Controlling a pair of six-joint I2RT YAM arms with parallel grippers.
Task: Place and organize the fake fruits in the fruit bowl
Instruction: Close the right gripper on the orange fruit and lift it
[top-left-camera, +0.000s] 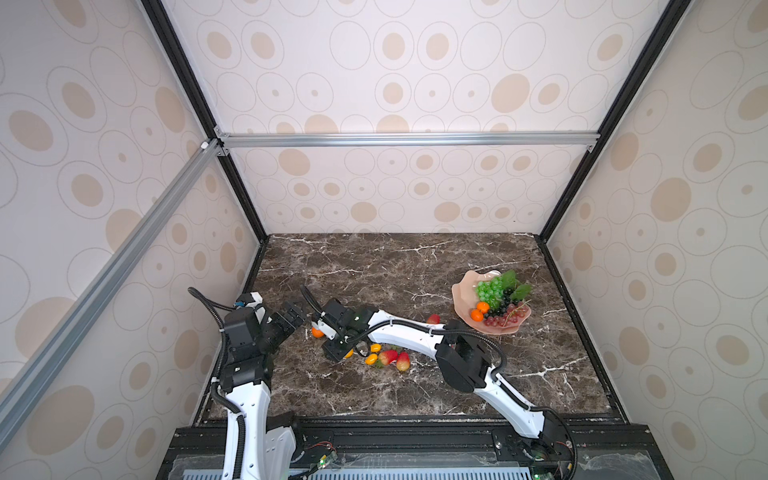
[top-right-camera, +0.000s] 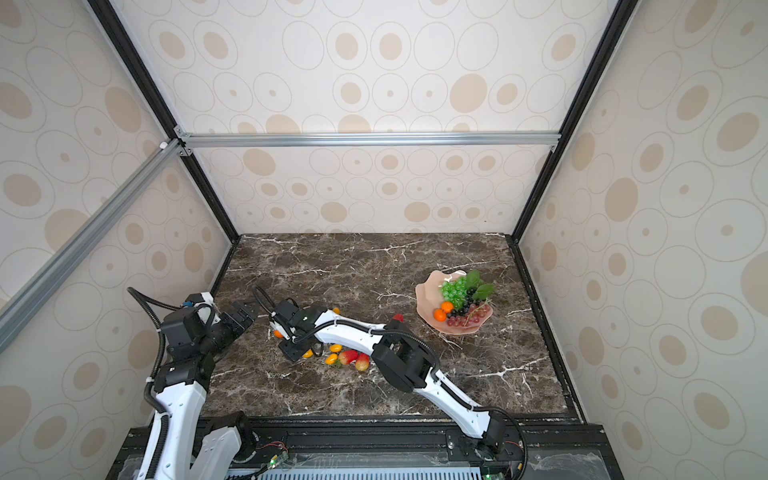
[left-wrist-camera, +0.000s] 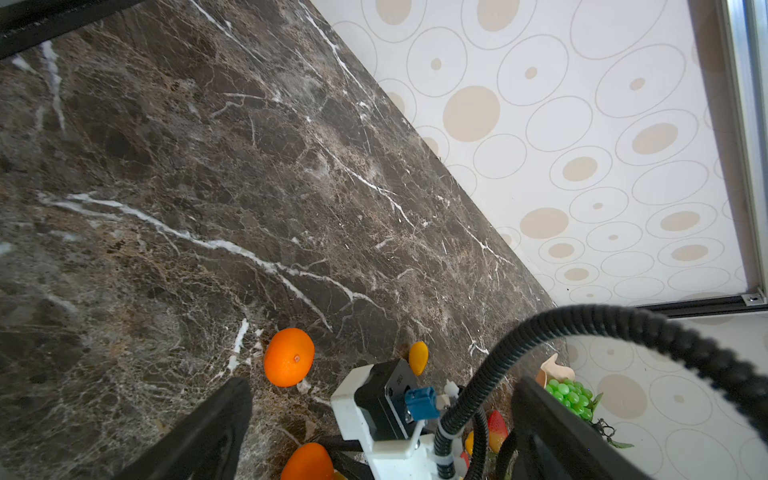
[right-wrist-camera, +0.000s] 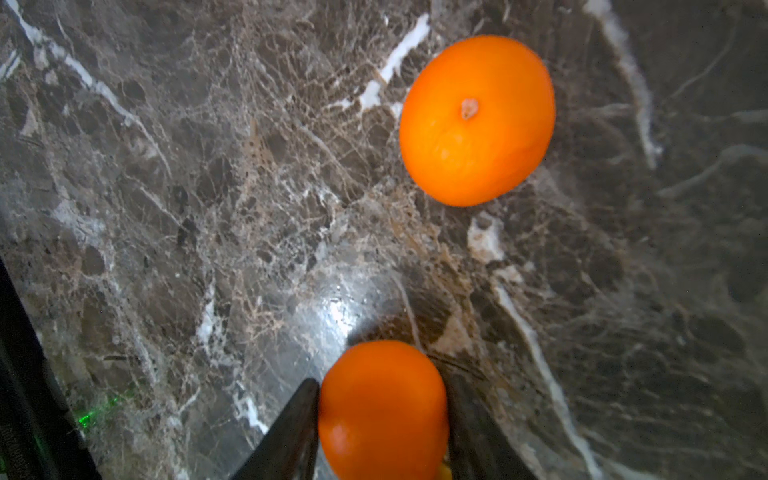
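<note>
My right gripper (right-wrist-camera: 382, 382) is shut on an orange (right-wrist-camera: 382, 411) low over the marble table, with a black finger pressed against each side. In both top views it reaches across to the left (top-left-camera: 341, 354). A second orange (right-wrist-camera: 477, 120) lies loose just beyond it (top-left-camera: 317, 332). My left gripper (top-left-camera: 297, 313) hovers open and empty beside the right wrist. The pink fruit bowl (top-left-camera: 463, 305) at the right holds green grapes (top-left-camera: 489, 289), dark grapes, red grapes (top-left-camera: 505, 319) and two oranges (top-left-camera: 480, 311). Two strawberries (top-left-camera: 387, 356) and two yellow ovals (top-left-camera: 370, 359) lie by the right forearm.
A third strawberry (top-left-camera: 433, 318) lies behind the right arm's elbow, and another yellow oval (top-right-camera: 336, 310) sits behind its forearm. Patterned walls enclose the table on three sides. In the left wrist view the right arm's cable (left-wrist-camera: 623, 324) crosses in front.
</note>
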